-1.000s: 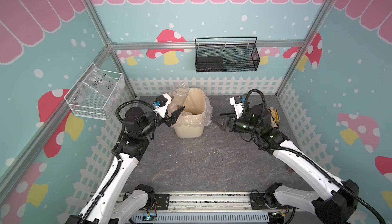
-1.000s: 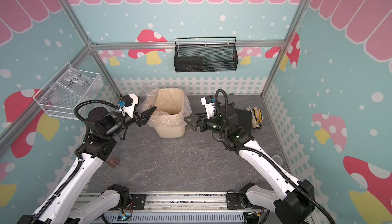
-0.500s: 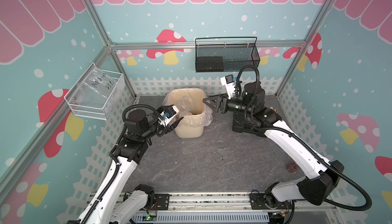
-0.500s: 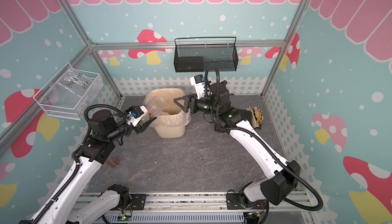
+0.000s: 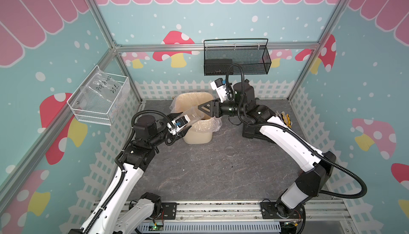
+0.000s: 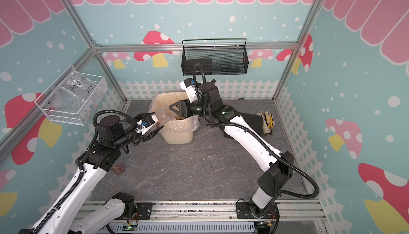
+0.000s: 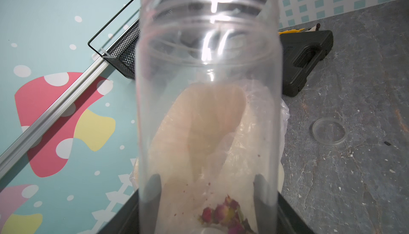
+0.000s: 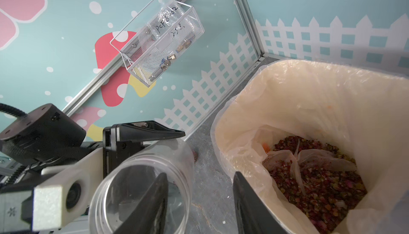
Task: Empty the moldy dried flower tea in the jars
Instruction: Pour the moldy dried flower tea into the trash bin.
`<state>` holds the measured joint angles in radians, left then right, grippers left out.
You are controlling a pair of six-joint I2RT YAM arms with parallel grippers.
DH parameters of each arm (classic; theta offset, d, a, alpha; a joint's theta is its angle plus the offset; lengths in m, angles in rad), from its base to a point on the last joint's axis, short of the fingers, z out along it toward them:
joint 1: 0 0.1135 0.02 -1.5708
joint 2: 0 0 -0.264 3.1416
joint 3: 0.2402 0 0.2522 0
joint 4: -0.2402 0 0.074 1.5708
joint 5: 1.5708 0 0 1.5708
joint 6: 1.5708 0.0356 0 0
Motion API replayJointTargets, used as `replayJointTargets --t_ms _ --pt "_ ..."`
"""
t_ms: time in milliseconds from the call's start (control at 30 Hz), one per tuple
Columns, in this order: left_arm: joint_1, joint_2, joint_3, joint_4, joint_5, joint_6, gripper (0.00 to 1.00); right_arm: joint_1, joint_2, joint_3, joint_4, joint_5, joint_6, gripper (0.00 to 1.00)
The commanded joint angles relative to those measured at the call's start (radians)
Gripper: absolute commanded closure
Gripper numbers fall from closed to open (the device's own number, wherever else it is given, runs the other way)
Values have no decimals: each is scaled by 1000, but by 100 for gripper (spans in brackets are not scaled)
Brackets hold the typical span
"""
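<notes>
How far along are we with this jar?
Done: dried flower tea heaps in the lined cream bin, and a clear round lid lies off on the table. In hand: the left tool holds the clear plastic jar tilted at the bin; the right tool has one finger at its mouth. Left: a small rosebud clump at the jar's bottom.

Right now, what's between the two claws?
The clear jar: the left gripper holds its base, the right gripper meets its mouth, seen in both top views.
</notes>
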<state>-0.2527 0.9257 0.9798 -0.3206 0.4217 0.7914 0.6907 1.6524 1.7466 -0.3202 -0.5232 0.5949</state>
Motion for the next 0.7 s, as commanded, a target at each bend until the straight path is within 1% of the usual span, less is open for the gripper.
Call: replayJointTargets --t_ms 0,100,233,400,567,667 --pt "-8 1 24 -47 -36 66 100 22 41 64 -84 16 -40 56" --pt "-10 1 31 -63 -55 86 100 35 67 94 -122 14 -57 63" --pt "-11 -1 33 -66 -66 97 100 46 84 103 -146 0 -75 76" --pt "-13 1 35 -67 -68 94 99 46 89 105 -152 1 -86 90" --pt "-14 -1 36 -56 -75 60 88 46 94 127 -143 23 -96 100" --pt "-14 -8 33 -35 -98 10 77 45 105 155 -134 23 -99 100"
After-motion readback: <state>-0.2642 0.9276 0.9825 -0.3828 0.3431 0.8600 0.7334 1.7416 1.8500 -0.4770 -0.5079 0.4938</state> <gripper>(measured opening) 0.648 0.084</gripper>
